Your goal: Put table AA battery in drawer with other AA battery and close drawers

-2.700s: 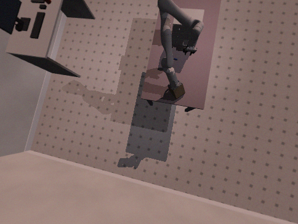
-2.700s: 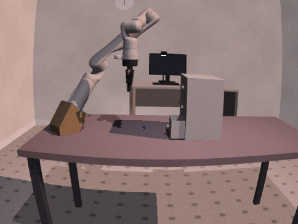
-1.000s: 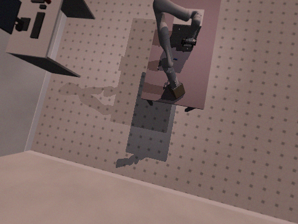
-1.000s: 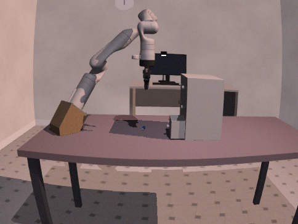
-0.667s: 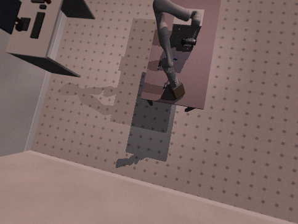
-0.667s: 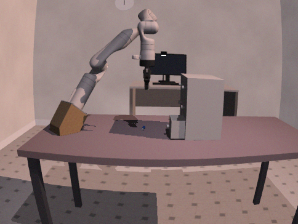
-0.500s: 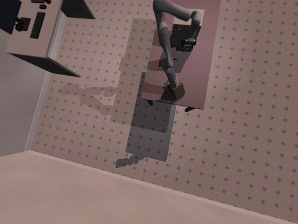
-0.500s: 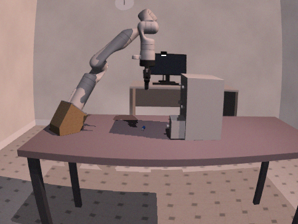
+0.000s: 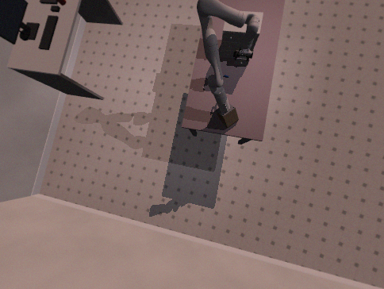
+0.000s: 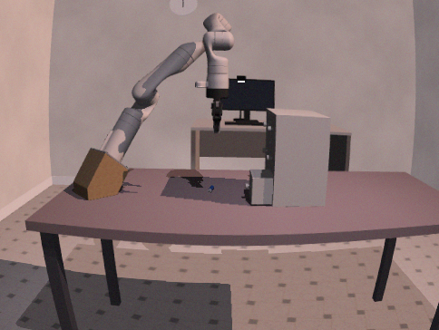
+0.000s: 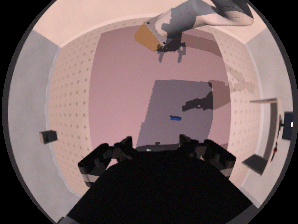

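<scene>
From the top, my gripper [image 9: 243,55] [image 10: 217,131] [image 11: 155,140] hangs over the front of the chest [image 9: 235,41] [image 10: 299,159], its lowest drawer, perhaps the battery one, partly out. In the exterior view, the blue AA battery [image 9: 225,76] [image 10: 211,189] [image 11: 175,118] lies on the table [image 9: 254,107] [image 10: 181,228] [image 11: 120,75] before the chest. The wrist view shows jaws spread, holding nothing; pickup seems next, calling for a shift over the battery and a descent.

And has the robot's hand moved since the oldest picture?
Yes. In the side view, the hand has moved right, closer to the chest, which stayed put.
</scene>
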Controlling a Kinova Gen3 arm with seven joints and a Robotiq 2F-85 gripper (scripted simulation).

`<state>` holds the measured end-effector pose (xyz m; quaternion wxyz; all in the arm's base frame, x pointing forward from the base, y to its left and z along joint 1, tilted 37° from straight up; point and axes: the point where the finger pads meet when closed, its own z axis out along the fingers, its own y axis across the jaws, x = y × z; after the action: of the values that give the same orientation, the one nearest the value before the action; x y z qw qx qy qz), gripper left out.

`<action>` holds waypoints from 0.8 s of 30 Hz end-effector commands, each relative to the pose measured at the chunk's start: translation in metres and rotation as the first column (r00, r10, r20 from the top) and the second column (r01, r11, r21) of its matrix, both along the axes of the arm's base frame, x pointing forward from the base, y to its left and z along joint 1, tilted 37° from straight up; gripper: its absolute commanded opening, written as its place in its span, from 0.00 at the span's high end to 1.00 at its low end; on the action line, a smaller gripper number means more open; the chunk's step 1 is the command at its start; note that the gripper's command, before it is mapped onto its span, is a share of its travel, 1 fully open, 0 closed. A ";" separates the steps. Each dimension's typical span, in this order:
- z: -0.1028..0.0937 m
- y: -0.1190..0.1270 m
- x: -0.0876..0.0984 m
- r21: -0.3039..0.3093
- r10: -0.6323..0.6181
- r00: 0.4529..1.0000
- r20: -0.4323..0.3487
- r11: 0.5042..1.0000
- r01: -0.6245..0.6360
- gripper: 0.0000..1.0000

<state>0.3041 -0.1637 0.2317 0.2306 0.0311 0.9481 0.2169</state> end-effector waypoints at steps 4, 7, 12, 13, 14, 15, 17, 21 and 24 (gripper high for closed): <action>0.000 0.000 0.001 -0.009 0.013 1.000 0.008 1.000 -0.013 0.00; 0.000 0.000 0.002 -0.016 0.024 1.000 0.013 1.000 -0.024 0.00; -0.001 0.000 0.003 -0.029 0.046 0.999 0.022 0.999 -0.045 0.00; -0.001 0.000 0.003 -0.029 0.046 0.999 0.022 0.999 -0.045 0.00; -0.001 0.000 0.003 -0.029 0.046 0.999 0.022 0.999 -0.045 0.00; -0.001 0.000 0.003 -0.032 0.051 0.998 0.025 0.998 -0.050 0.00; -0.001 0.000 0.004 -0.038 0.061 0.998 0.029 0.997 -0.060 0.00; -0.001 0.000 0.006 -0.053 0.085 0.996 0.039 0.995 -0.083 0.00; -0.002 0.001 0.007 -0.065 0.105 0.993 0.048 0.993 -0.101 0.00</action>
<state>0.3104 -0.1627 0.2299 0.2428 -0.0268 0.9487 0.2008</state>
